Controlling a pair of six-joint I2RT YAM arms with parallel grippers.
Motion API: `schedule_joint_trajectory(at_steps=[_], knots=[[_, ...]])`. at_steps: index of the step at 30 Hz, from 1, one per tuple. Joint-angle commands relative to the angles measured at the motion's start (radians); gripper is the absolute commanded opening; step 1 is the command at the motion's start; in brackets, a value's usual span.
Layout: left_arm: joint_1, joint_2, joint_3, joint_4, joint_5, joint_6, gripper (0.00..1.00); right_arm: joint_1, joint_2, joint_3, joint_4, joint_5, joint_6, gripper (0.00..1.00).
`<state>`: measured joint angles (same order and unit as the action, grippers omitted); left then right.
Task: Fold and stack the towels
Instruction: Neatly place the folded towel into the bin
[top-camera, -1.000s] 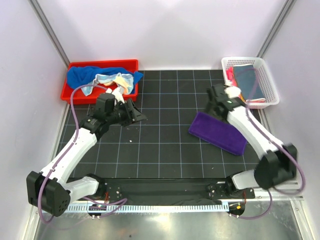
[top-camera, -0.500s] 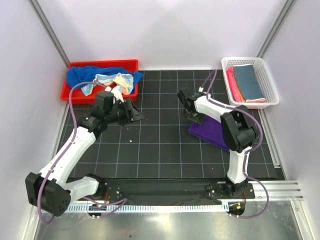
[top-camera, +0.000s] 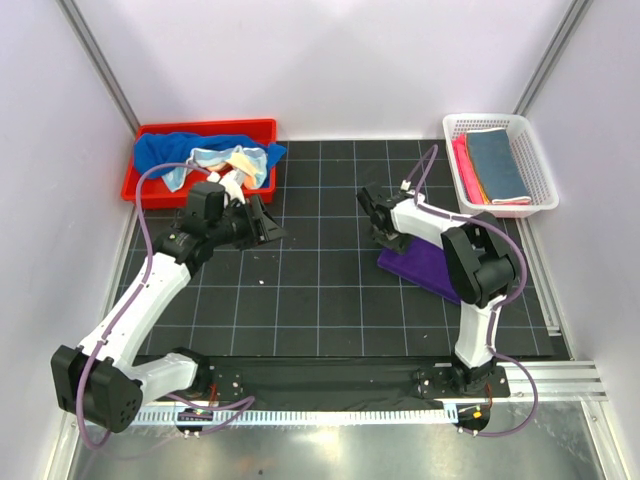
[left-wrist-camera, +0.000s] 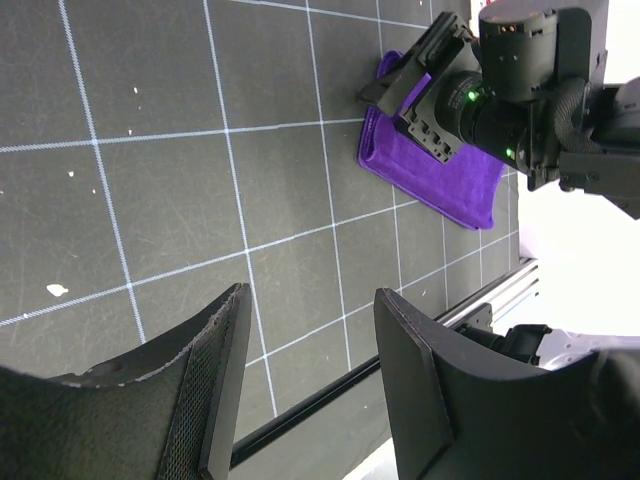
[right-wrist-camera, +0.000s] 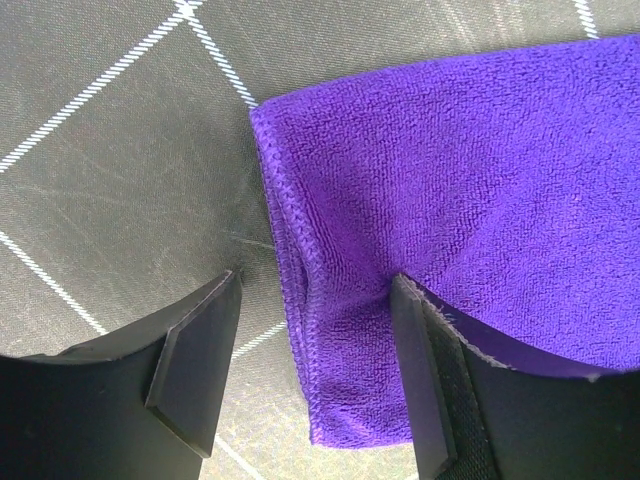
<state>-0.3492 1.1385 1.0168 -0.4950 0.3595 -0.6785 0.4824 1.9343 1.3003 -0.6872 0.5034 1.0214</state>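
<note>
A folded purple towel lies on the black grid mat at right centre. My right gripper is open at its left end. In the right wrist view the gripper straddles the towel's stitched edge, one finger on the mat and the other over the cloth. My left gripper is open and empty above the mat, near the red bin. In the left wrist view the gripper looks across at the purple towel. A bright blue towel and a pale multicolour towel lie crumpled in the bin.
The red plastic bin stands at the back left. The white mesh basket at the back right holds folded towels, slate blue on top and hot pink at its left side. The right arm shows in the left wrist view.
My right arm has swung from beside the basket to the purple towel's left end and come down over its edge. My left gripper has barely moved and stays open.
</note>
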Motion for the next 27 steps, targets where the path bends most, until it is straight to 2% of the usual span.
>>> schedule_joint_trajectory(at_steps=[1,7,17,27], knots=[[0.010,-0.013,-0.009,-0.004,0.009,0.016,0.56,0.001,-0.047,-0.050,-0.006,0.032,0.026,0.67],[0.016,-0.014,-0.023,0.007,0.015,0.010,0.56,-0.002,-0.115,-0.072,-0.002,0.029,-0.004,0.67],[0.033,-0.014,-0.029,0.012,0.024,0.008,0.56,-0.001,-0.172,0.042,-0.084,0.049,-0.035,0.67],[0.038,-0.011,-0.041,0.016,0.027,0.008,0.56,-0.002,-0.140,-0.032,-0.069,0.026,-0.053,0.68]])
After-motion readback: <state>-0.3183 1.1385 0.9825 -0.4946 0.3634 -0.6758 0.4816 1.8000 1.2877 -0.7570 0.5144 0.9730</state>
